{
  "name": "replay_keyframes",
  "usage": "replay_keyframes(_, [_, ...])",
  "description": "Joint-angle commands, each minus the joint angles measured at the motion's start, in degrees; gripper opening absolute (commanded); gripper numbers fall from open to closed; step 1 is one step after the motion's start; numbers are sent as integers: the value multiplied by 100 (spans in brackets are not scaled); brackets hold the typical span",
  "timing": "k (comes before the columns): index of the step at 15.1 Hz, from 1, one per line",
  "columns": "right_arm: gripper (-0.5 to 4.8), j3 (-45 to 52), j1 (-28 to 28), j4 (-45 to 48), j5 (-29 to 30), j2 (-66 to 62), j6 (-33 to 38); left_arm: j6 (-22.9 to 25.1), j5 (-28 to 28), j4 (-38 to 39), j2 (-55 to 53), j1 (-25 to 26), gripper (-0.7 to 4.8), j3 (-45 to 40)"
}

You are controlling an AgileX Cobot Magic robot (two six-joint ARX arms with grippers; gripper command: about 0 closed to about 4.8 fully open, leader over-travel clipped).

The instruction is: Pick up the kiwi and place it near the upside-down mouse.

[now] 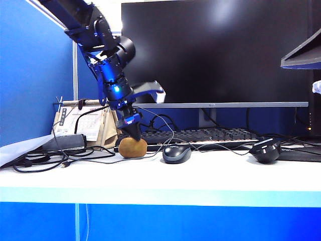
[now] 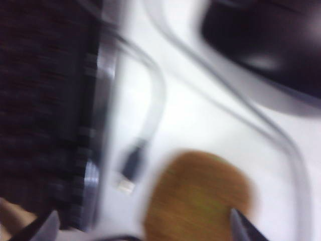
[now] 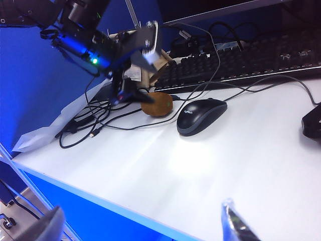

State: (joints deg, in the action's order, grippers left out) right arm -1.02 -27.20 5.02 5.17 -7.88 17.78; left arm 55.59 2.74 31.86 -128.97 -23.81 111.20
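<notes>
Brown kiwi sits on the white desk — left tool spread wide above it; right tool spread too, far off.

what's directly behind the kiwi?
Behind the kiwi: the black keyboard and loose cables. The open left tool, down over the kiwi, covers part of that area. Right tool is open, away from it.

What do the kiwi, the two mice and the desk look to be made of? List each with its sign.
Kiwi: natural fruit, dull brown matte skin.
Grey mouse: probably plastic, smooth satin dome with soft highlights.
Upside-down mouse: likely glossy black plastic, sharp reflections.
Desk: smooth white top, perhaps laminate; it mirrors light faintly.
</notes>
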Motion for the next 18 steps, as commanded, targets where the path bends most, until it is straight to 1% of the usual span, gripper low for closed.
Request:
replay_keyframes(1, [414, -28, -7, 33, -15, -2, 22, -450, 114, -184, -208, 17, 479, 35])
replay_keyframes(2, [414, -28, -7, 15, -15, -2, 22, -542, 160, -74, -315, 17, 479, 35])
replay_keyframes(4, [414, -28, -7, -39, -17, -2, 22, -533, 249, 28, -463, 4, 479, 33])
replay_keyframes(5, [414, -28, -7, -46, -35, -2, 22, -555, 245, 22, -476, 2, 479, 33])
replay_keyframes(7, [414, -28, -7, -48, -61, -2, 20, -774, 184, 87, -470, 7, 479, 35])
replay_keyframes(10, [414, -28, -7, -48, -59, -2, 22, -787, 90, 321, -470, 7, 479, 35])
replay_keyframes(11, [414, -28, -7, -46, -57, -2, 24, -940, -232, 538, -457, -17, 479, 37])
replay_keyframes(12, [414, -28, -7, -44, -57, 0, 24, -911, -476, 717, -424, -24, 479, 35])
replay_keyframes(13, [414, -28, -7, -50, -55, 0, 24, -916, -520, 719, -409, -22, 460, 37])
replay_keyframes(15, [414, -28, -7, -59, -52, 0, 33, -942, -518, 581, -407, -28, 366, 37])
replay_keyframes(17, [414, -28, -7, -138, -48, 0, 50, -1032, -487, 407, -409, -83, 361, 35])
replay_keyframes(18, [414, -28, -9, -214, -31, 0, 52, -1075, -485, 291, -409, -144, 312, 35])
